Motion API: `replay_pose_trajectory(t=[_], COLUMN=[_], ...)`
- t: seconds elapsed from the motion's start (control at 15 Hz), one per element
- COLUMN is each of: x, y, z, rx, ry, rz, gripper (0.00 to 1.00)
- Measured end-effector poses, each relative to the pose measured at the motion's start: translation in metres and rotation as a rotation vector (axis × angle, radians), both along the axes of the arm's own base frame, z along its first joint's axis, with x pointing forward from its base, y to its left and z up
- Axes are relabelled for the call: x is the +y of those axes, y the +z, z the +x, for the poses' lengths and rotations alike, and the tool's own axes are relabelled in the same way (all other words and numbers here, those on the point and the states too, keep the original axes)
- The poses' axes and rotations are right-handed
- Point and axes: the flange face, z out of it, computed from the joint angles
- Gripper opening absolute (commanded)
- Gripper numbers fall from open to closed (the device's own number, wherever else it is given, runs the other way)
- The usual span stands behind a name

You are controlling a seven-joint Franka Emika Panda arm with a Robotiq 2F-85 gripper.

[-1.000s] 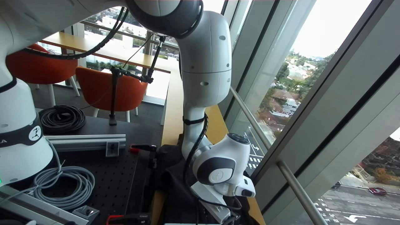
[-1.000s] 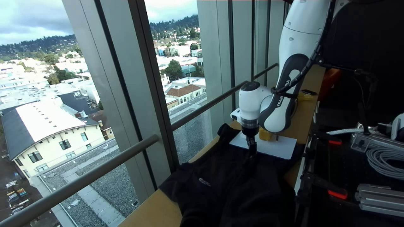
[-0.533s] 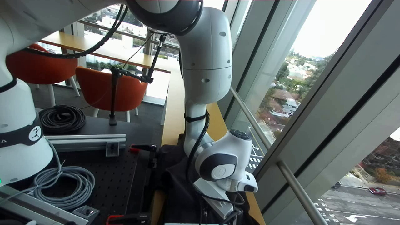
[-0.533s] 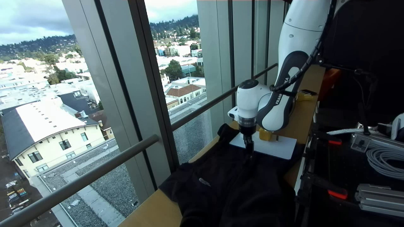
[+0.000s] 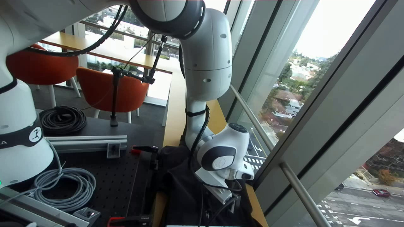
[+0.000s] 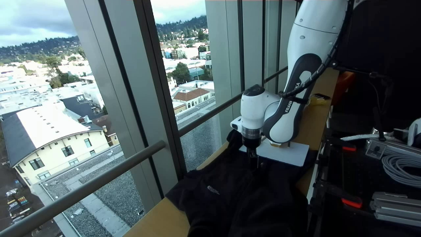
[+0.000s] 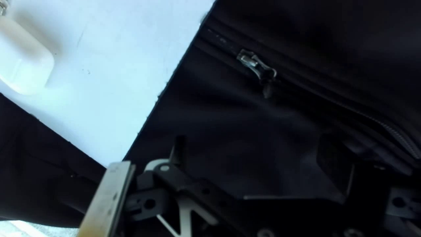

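Spread wide and holding nothing, the gripper (image 7: 254, 147) should descend gently over the jacket (image 7: 236, 121); mind the zipper slider (image 7: 255, 63), upper wrist view.

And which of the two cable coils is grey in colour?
The coil between the two metal bars; the other coil, outside them, is black.

The jacket (image 6: 230, 199) is made of matt cloth, with a glossy metal zip slider (image 7: 253, 62). The board (image 6: 289, 156) is finished smooth and faintly marked. Bare metal among matt parts is shown on the gripper (image 7: 251, 144), smooth wood on the table (image 6: 159, 217), dull metal on the rail (image 6: 210, 116).
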Motion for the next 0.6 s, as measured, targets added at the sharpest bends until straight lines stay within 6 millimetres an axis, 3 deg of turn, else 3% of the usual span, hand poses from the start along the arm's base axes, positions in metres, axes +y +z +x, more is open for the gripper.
replay_pose_trajectory(t=[0.33, 0.6], x=[0.016, 0.023], y=[-0.002, -0.006], z=[-0.003, -0.018], rx=[-0.001, 0.019], ry=[-0.029, -0.083], rz=[0.022, 0.043], gripper=[1.0, 1.0])
